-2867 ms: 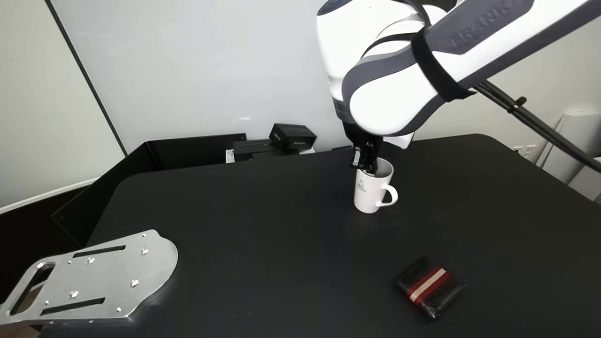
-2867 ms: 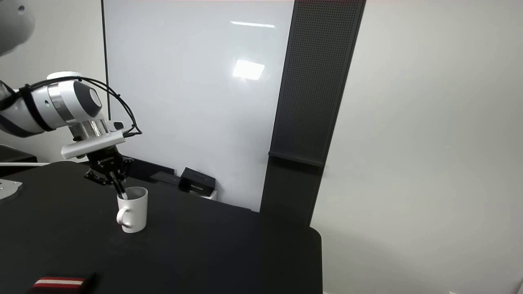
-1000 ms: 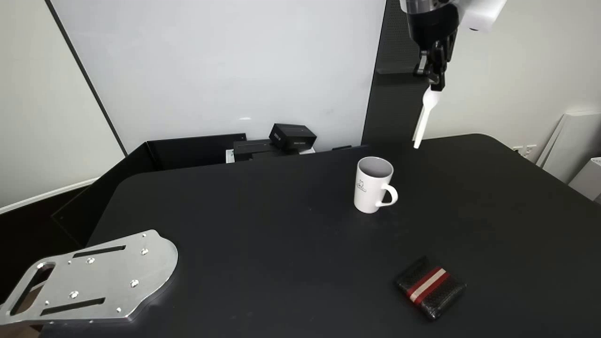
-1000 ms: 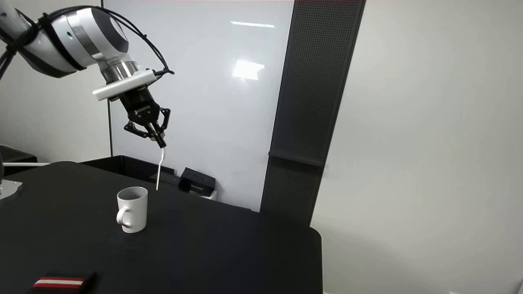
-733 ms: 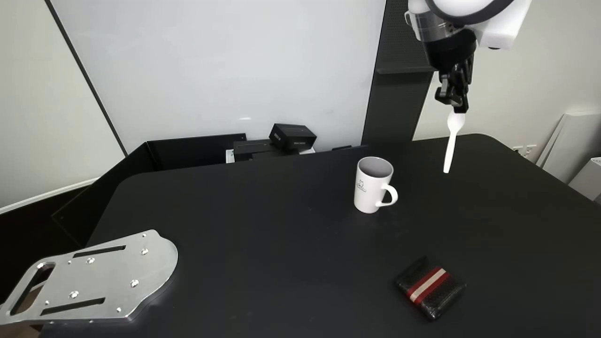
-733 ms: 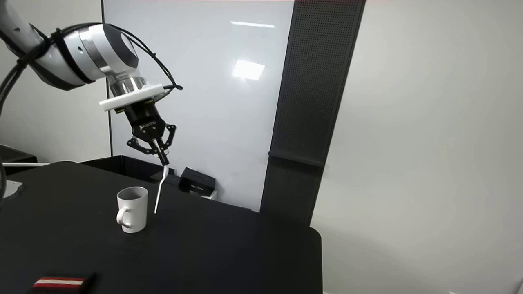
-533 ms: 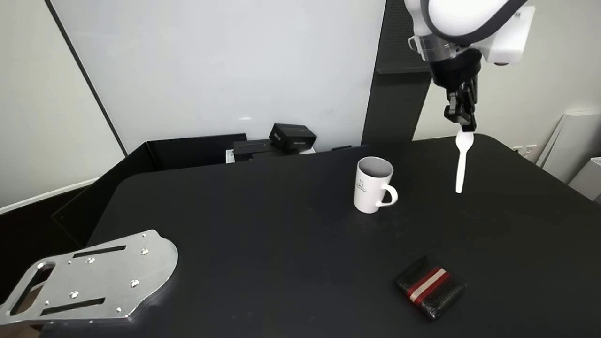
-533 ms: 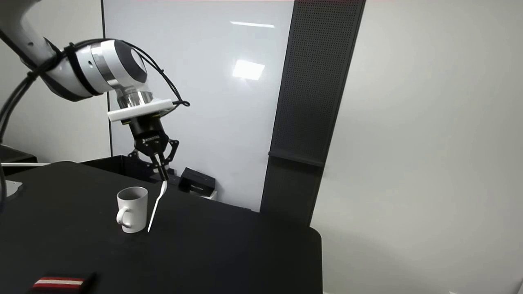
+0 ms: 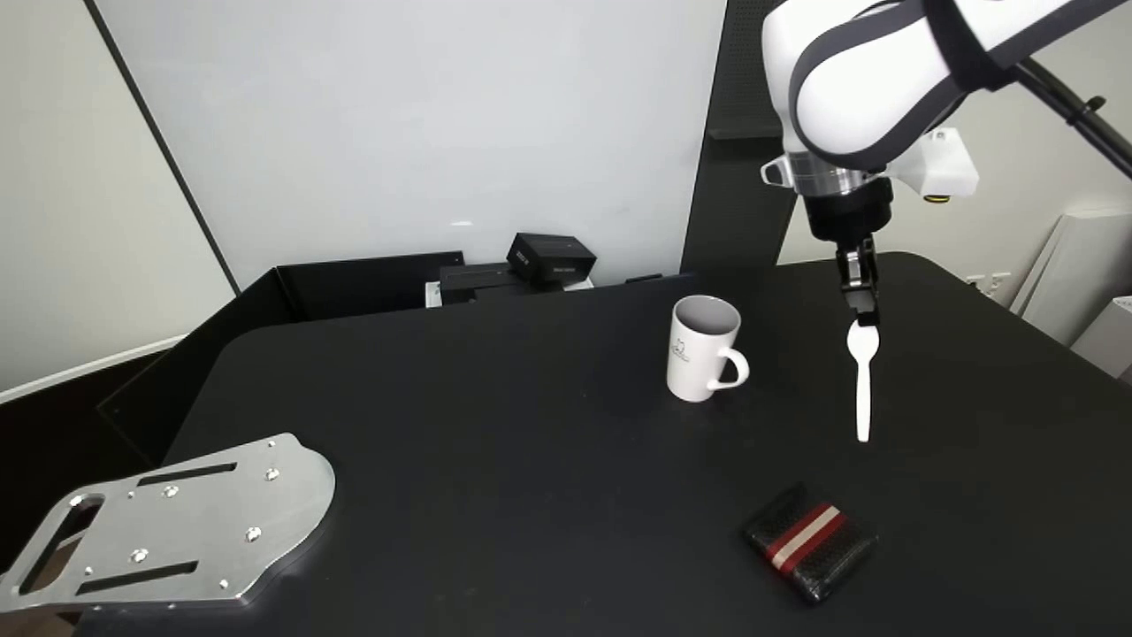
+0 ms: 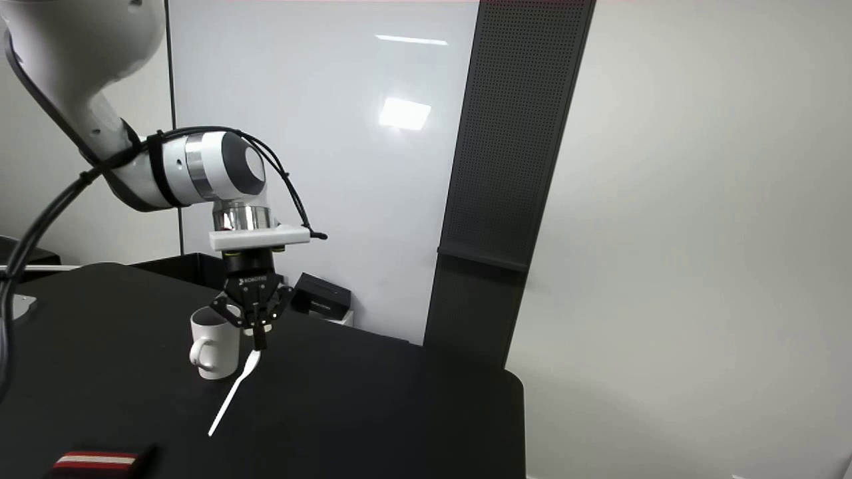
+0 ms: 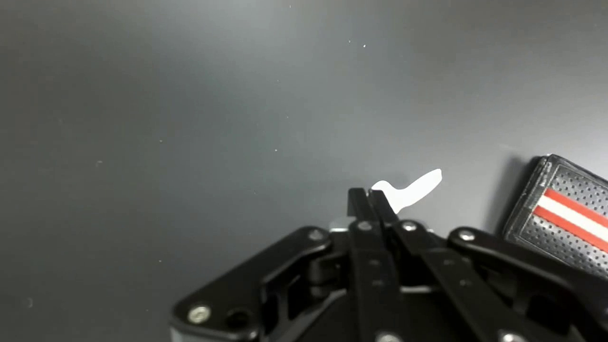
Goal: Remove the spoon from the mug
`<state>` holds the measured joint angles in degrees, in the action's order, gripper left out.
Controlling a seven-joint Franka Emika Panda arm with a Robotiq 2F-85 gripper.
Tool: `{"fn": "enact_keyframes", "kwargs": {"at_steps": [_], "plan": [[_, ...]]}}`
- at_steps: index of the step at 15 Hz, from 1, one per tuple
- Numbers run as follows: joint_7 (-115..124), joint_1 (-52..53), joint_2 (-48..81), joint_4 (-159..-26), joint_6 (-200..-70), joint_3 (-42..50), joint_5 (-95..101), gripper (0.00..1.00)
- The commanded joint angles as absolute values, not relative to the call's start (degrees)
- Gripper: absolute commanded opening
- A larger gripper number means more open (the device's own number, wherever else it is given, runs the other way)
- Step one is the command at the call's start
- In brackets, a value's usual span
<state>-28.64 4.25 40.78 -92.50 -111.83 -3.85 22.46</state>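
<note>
The white spoon [image 9: 864, 394] hangs from my gripper [image 9: 868, 317] with its bowl end at the fingertips and its handle pointing down. It is outside the mug and also shows in an exterior view [image 10: 233, 392] and in the wrist view [image 11: 415, 191]. My gripper, also in an exterior view [image 10: 259, 344] and the wrist view [image 11: 369, 191], is shut on the bowl's edge. I cannot tell whether the handle tip touches the table. The white mug [image 9: 692, 363] stands upright on the table, beside the spoon; my gripper partly covers it in an exterior view [image 10: 223, 356].
A black wallet-like object with a red and white stripe [image 9: 809, 541] lies on the black table [image 9: 531, 478]; it also shows in the wrist view [image 11: 570, 213]. A metal plate [image 9: 212, 522] sits at the table's edge. Black boxes [image 9: 550, 258] stand behind the table.
My gripper was at the mug's mouth, then rose with the spoon and moved away beside the mug. Since then it has come down, spoon still held. The mug has not moved.
</note>
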Motion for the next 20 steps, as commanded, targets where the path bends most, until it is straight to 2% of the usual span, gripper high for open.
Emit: {"fn": "enact_keyframes", "kwargs": {"at_steps": [1, 11, 12, 13, 16, 20], "plan": [[-33.2, 2.8, 44.4, -89.4, -111.5, -5.6, 20.7, 0.01], [-37.0, 2.9, 50.4, -85.2, -109.6, -5.5, 18.1, 0.01], [-37.0, 3.0, 50.5, -84.9, -109.4, -5.5, 18.2, 0.29], [-36.8, 3.1, 50.3, -84.7, -109.6, -5.4, 18.4, 0.29], [-35.7, 3.4, 47.7, -85.7, -112.8, -5.1, 19.3, 0.48], [-33.3, 3.0, 42.3, -89.8, -125.4, -5.4, 18.6, 0.76]]}}
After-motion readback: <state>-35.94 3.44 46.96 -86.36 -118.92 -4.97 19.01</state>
